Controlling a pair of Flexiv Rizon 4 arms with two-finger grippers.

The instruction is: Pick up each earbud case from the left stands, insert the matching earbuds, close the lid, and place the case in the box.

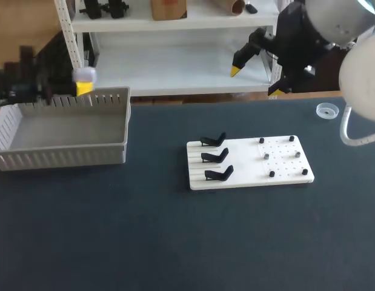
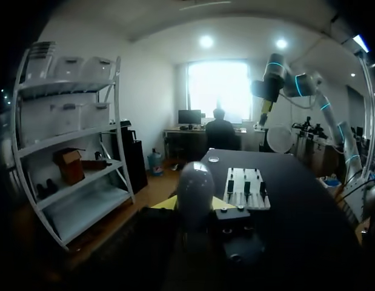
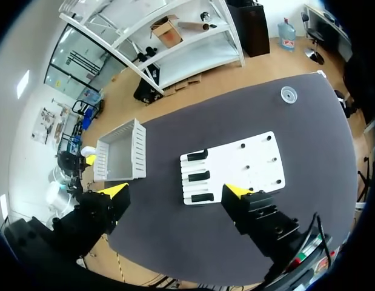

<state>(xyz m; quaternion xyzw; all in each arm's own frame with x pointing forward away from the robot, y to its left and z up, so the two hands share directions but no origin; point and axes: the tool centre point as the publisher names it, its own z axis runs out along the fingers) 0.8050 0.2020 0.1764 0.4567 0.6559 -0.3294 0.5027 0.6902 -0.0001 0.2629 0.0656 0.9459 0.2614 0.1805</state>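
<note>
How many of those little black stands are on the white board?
3 stands on the left of the board: far stand, middle stand, near stand. None looks hidden.

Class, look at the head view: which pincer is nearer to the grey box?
Left. The left pincer, holding a white earbud case, sits at the back rim of the grey box; the right pincer hangs far off, beyond the white board.

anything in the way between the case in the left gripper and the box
Nothing visible does. The left gripper holds the earbud case right by the far wall of the box, whose top is open, with no other thing seen between them.
</note>
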